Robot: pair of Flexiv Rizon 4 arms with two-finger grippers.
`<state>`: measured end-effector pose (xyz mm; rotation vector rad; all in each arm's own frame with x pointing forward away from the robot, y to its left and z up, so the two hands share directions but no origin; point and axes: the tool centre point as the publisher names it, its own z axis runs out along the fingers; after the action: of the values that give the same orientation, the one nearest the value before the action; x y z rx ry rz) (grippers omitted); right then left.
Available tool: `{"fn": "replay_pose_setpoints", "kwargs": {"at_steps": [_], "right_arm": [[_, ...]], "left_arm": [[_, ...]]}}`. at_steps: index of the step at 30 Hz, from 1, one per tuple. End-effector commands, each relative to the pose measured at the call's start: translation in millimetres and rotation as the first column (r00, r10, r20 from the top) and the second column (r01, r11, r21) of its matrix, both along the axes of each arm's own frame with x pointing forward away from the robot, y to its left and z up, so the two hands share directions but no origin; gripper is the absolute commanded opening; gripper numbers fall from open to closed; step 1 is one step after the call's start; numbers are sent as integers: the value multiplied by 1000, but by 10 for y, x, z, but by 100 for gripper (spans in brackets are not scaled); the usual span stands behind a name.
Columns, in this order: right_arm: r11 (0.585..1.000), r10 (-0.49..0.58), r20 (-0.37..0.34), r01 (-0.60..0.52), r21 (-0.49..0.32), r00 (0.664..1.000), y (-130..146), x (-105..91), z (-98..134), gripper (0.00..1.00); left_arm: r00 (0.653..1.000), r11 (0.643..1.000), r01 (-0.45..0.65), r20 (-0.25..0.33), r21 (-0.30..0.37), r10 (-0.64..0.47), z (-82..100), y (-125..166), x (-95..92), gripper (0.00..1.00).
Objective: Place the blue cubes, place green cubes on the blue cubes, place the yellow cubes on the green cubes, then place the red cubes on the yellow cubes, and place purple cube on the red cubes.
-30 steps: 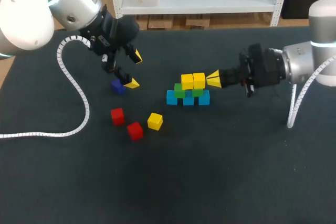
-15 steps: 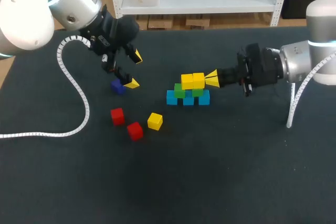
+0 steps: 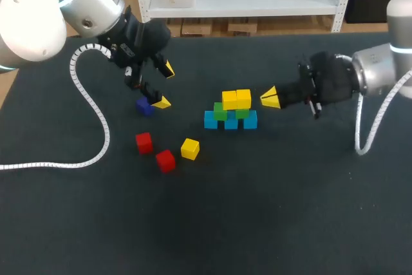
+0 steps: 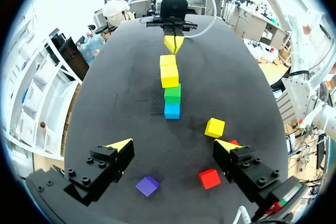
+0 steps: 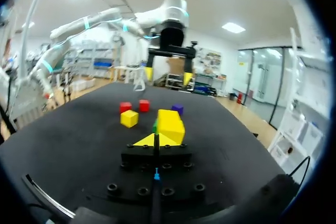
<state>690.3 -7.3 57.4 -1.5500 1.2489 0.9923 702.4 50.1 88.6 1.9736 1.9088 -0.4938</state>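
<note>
Three blue cubes [image 3: 230,122] sit in a row, with two green cubes [image 3: 221,113] on them and two yellow cubes [image 3: 236,99] on top. My right gripper [image 3: 271,98] is shut and holds nothing, a short way right of the yellow pair; in its wrist view the yellow cubes [image 5: 170,123] lie just ahead of its tips [image 5: 156,140]. My left gripper [image 3: 165,85] hangs open above the purple cube [image 3: 144,107], which shows below its fingers [image 4: 147,185]. Two red cubes [image 3: 143,142] [image 3: 165,160] and a loose yellow cube [image 3: 190,149] lie in front of it.
A white spiral cable [image 3: 96,120] from my left arm trails over the dark table [image 3: 257,210] at the left. The loose cubes lie left of the stack.
My right gripper touched the right yellow cube, then drew back to the right, away from the stack. The left arm and the cubes stayed put.
</note>
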Motion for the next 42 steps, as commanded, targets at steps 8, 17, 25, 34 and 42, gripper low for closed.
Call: {"fn": "replay_pose_setpoints", "kwargs": {"at_steps": [8,17,25,34,42], "right_arm": [[981,181,91,-173,-94,979,-390,-153,201,100],[981,180,106,-170,-96,978,-452,-185,223,100],[981,180,106,-170,-96,978,-452,-185,223,100],[985,144,113,-131,-116,983,-415,-277,167,100],[983,-51,135,74,-169,990,-756,-249,221,100]], "left_arm": [[1000,1000,4,0,-2,-4,-6,6,12,100],[1000,1000,4,0,-2,-4,-6,6,12,100],[1000,1000,4,0,-2,-4,-6,6,12,100],[1000,1000,4,0,-2,-4,-6,6,12,100],[1000,1000,4,0,-2,-4,-6,6,12,100]]}}
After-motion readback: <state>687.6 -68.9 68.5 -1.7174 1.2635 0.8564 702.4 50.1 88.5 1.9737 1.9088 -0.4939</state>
